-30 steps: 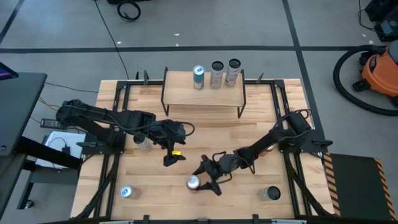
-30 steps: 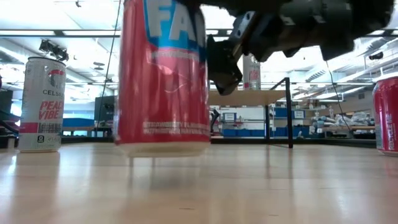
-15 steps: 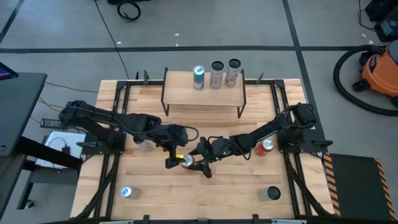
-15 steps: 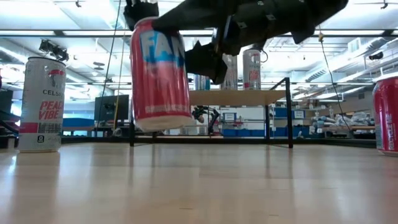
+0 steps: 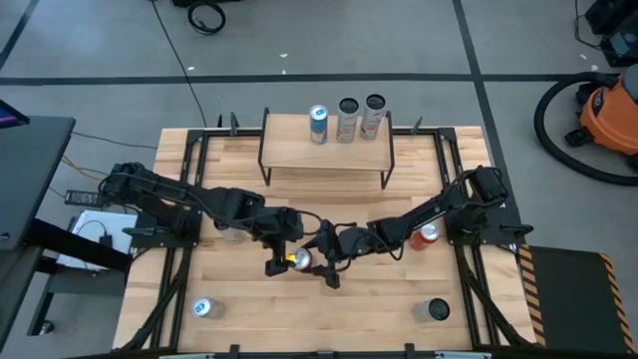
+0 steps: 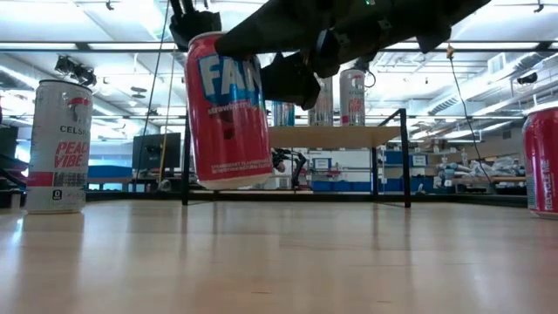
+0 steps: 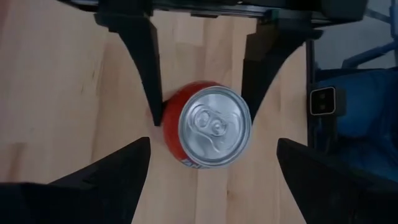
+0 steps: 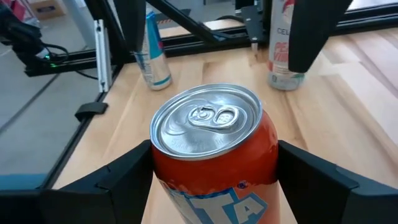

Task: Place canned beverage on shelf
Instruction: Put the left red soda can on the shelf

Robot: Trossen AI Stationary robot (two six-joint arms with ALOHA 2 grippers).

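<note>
In front of the shelf (image 5: 324, 152), out over the middle of the table (image 5: 399, 299), the right gripper's (image 5: 317, 261) fingers (image 8: 124, 171) pinch a red canned beverage (image 5: 302, 259) from both sides. They hold it upright and clear of the tabletop, its silver lid facing up. In the low view the can hangs in the air before the shelf, its base above the wood.

The left gripper (image 5: 282, 254) hovers right at the same can, on the side away from the right gripper. Its fingers (image 7: 112, 168) are spread wide to either side of the lid and do not touch it. Both dark arms reach inward from the table's two sides and meet at this spot.

On the shelf's far edge three cans (image 5: 347, 120) stand upright in a row. Well away from the shelf, a white can (image 5: 202, 308) stands toward the table's near left corner and another can (image 5: 434, 310) toward its near right corner. A second red can (image 5: 427, 234) stands beside the right arm, off the shelf's right front.
</note>
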